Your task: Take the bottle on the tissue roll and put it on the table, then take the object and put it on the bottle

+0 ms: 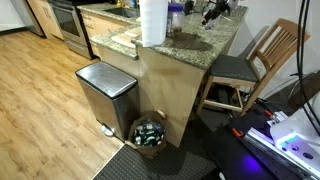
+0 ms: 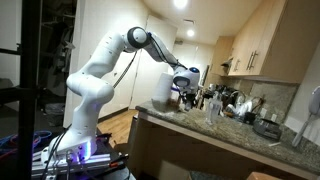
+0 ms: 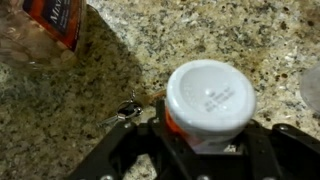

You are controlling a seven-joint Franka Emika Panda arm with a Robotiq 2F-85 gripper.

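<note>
In the wrist view my gripper (image 3: 207, 140) is shut on a small orange bottle with a wide white cap (image 3: 210, 97), held over the speckled granite table (image 3: 180, 35). I cannot tell whether the bottle touches the top. In an exterior view the gripper (image 1: 214, 11) is at the counter's far end, right of the tall white tissue roll (image 1: 152, 22). In an exterior view the gripper (image 2: 186, 84) hangs beside the roll (image 2: 160, 90). A clear plastic object with a brown label (image 3: 45, 25) lies at the upper left of the wrist view.
A small metal item (image 3: 127, 109) lies on the granite next to the gripper. A blue-topped container (image 1: 176, 15) stands by the roll. A steel pedal bin (image 1: 105, 92), a basket of bottles (image 1: 150, 132) and a wooden chair (image 1: 262, 55) stand around the counter.
</note>
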